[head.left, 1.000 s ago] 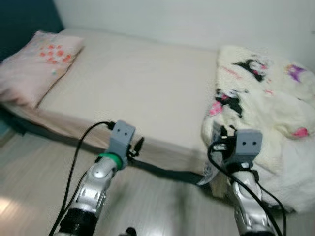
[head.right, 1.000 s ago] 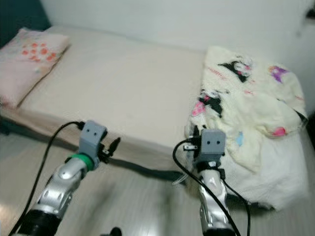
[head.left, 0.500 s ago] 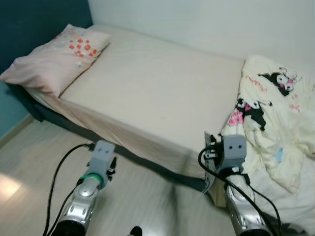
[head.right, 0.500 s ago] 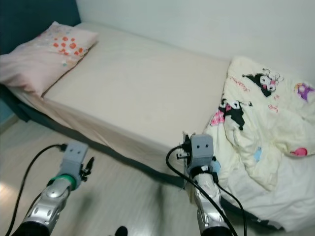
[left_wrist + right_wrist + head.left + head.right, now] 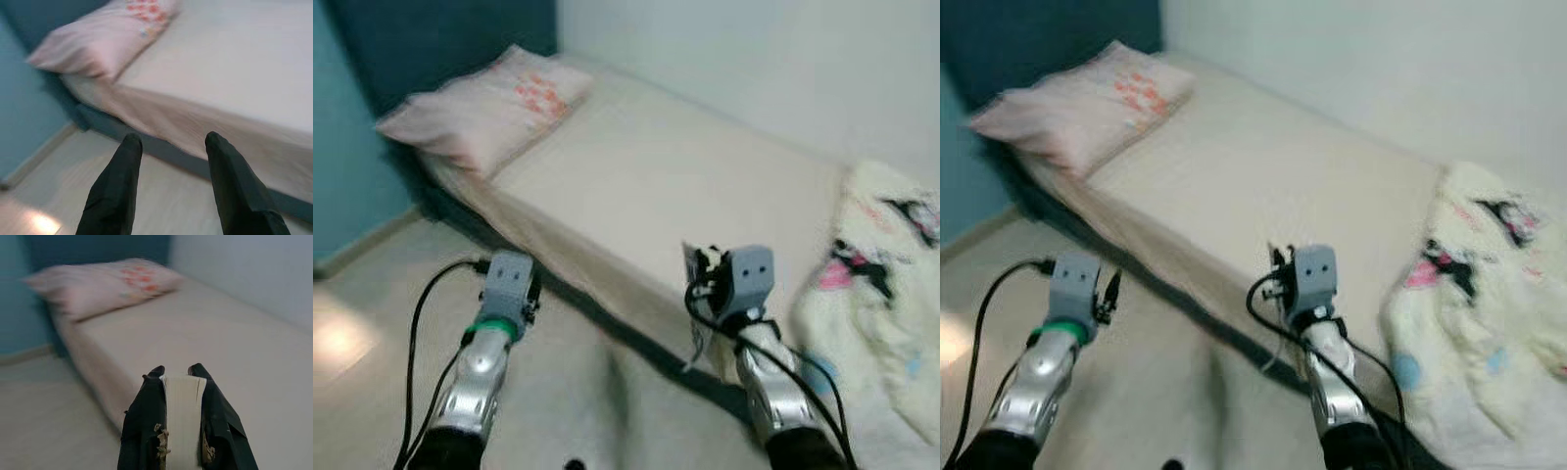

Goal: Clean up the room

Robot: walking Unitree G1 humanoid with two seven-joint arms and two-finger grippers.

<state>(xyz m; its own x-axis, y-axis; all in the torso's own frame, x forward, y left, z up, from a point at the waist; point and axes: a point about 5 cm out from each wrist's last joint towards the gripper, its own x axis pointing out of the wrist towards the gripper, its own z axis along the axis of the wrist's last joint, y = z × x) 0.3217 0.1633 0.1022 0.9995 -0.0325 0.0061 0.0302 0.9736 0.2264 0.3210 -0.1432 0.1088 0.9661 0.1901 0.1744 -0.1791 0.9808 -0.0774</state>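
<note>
Room space ahead is taken up mostly by a bed (image 5: 685, 186) with a bare, pale sheet, set against a light wall and a dark teal wall (image 5: 431, 39). A pale floor (image 5: 372, 392) is seen along its near side. A cream blanket (image 5: 891, 294) with cartoon prints is heaped at the robot's right end of the bed and hangs over the edge. A pink pillow (image 5: 489, 108) with red flowers is laid at the far left end.

The left gripper (image 5: 172, 138) is held above the floor beside the bed, its jaws spread apart with nothing between them. The right gripper (image 5: 177, 372) is raised near the bed's edge, its jaws closed on a thick book. It is pinched upright by its faces, with part of it seen below the fingers in the head views.

Several risks can be judged. The held item could be slipped or bent if the arm is swung quickly, since only a narrow part of it is clamped. It could be dropped short and lost on the floor if it is released before the mattress is reached. The trailing wrist cables could be snagged on the bed frame or the hanging blanket. The head views are blurred, so any placement could be misjudged.
</note>
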